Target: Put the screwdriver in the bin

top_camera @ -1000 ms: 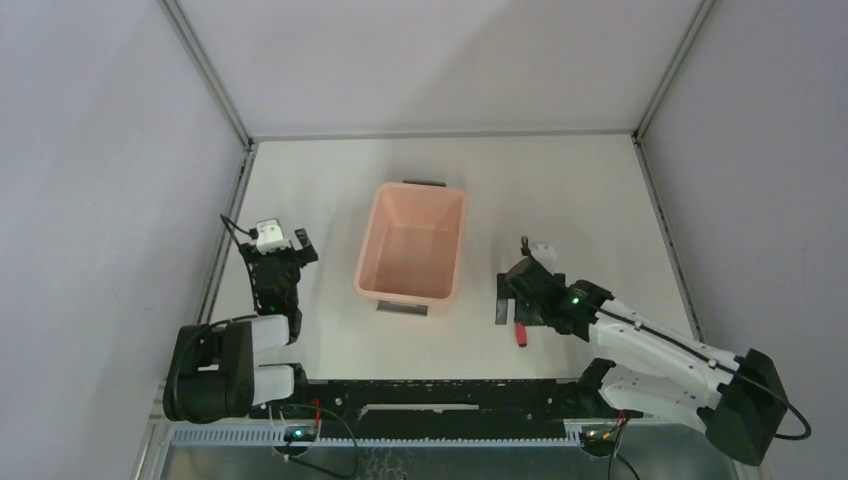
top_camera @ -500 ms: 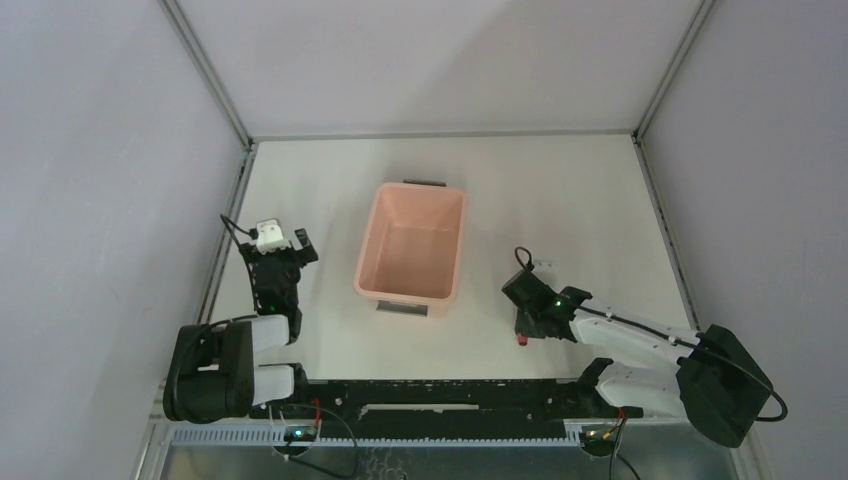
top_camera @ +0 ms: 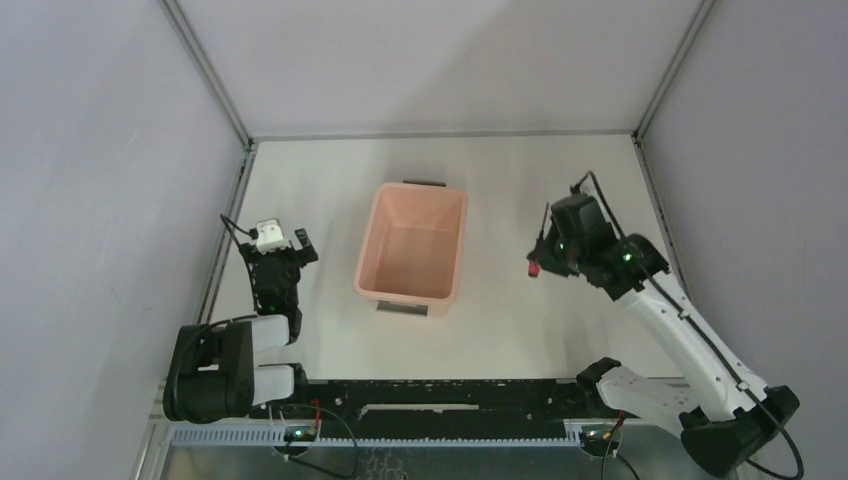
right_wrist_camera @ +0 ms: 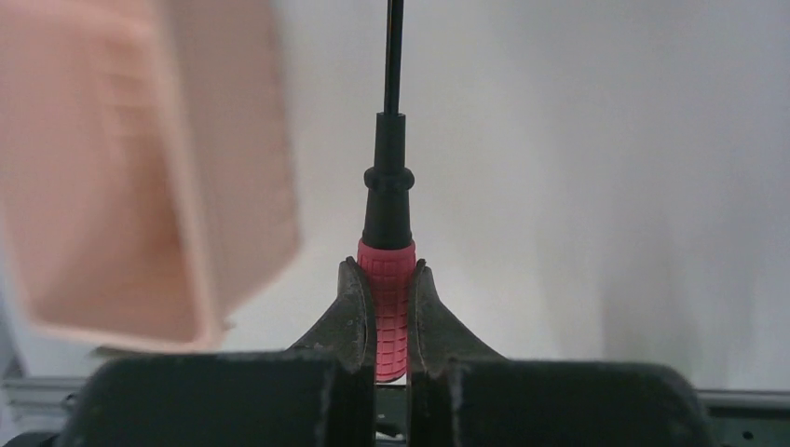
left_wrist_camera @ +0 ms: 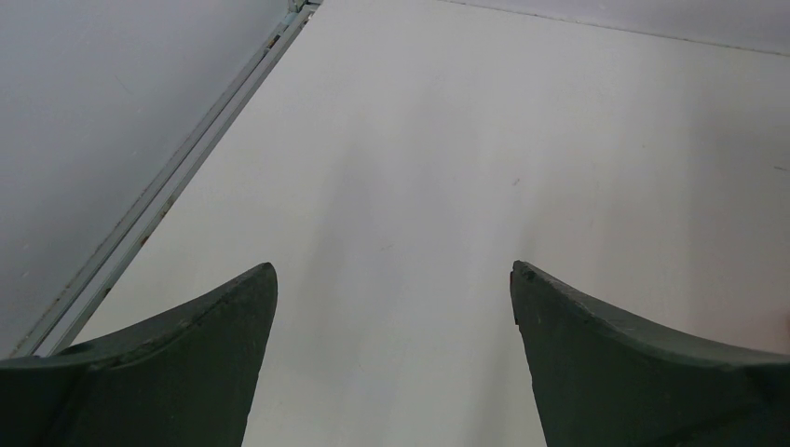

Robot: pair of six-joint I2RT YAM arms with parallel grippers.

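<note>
The right gripper (top_camera: 540, 262) (right_wrist_camera: 385, 279) is closed tight on the screwdriver (top_camera: 535, 268) (right_wrist_camera: 387, 214). In the right wrist view its two fingers (right_wrist_camera: 352, 317) pinch the ribbed red handle from either side, with only the handle's width between them. The handle's upper end and the black collar stick out past the fingertips. The thin black shaft runs straight on toward 12 o'clock and off the top edge of that view, so its tip cannot be seen.

From above, the gripper and the screwdriver are at about 3 o'clock from the bin (top_camera: 458, 240), apart from it, with bare white table (top_camera: 560, 170) between them. The red handle shows at the gripper's end nearest the bin. In the right wrist view the bin (right_wrist_camera: 121, 186) is a blurred pink shape at about 9 o'clock from the screwdriver, and its near corner is just beside the handle without touching it. The screwdriver is outside the bin.

The left gripper (left_wrist_camera: 391, 270) is at about 9 o'clock from the bin, near the table's left edge. Its fingers (left_wrist_camera: 186, 354) are spread wide over bare table with nothing between them.
</note>
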